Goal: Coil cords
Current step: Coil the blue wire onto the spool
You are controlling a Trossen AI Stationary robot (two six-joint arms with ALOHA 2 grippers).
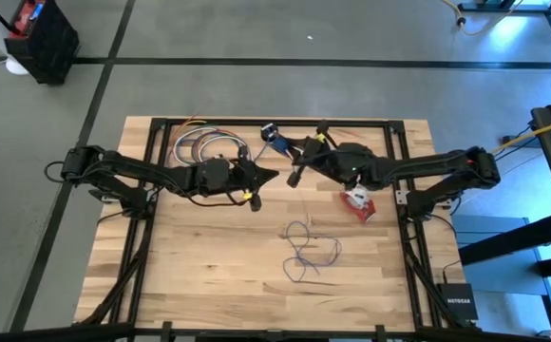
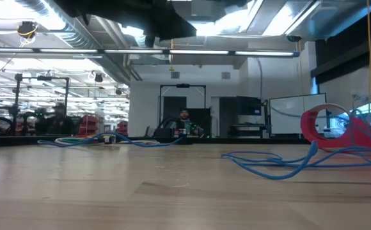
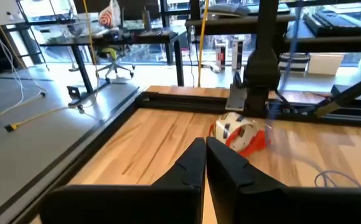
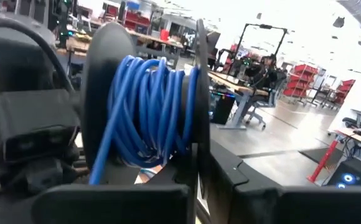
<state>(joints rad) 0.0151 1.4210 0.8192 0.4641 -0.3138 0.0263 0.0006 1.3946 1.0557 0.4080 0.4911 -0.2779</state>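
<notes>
Bluish-purple cord: loose tangle at counter centre, toward 5 o'clock, uncoiled. Red-and-white tape roll: at 3 o'clock of centre, just beside right arm. Left gripper, right gripper: raised near 12 o'clock, tips close together, fingers together, left empty, right holding the spool. Blue-wound spool before right wrist camera. Step judged: coiling under way; next, part left fingers, still raised, near the spool's cord.

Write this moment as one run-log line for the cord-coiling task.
left gripper: shut, empty, mid-table | right gripper: shut on spool, facing it | bluish cord: loose on table, uncoiled | red-and-white tape roll: beside right arm, untouched
</notes>
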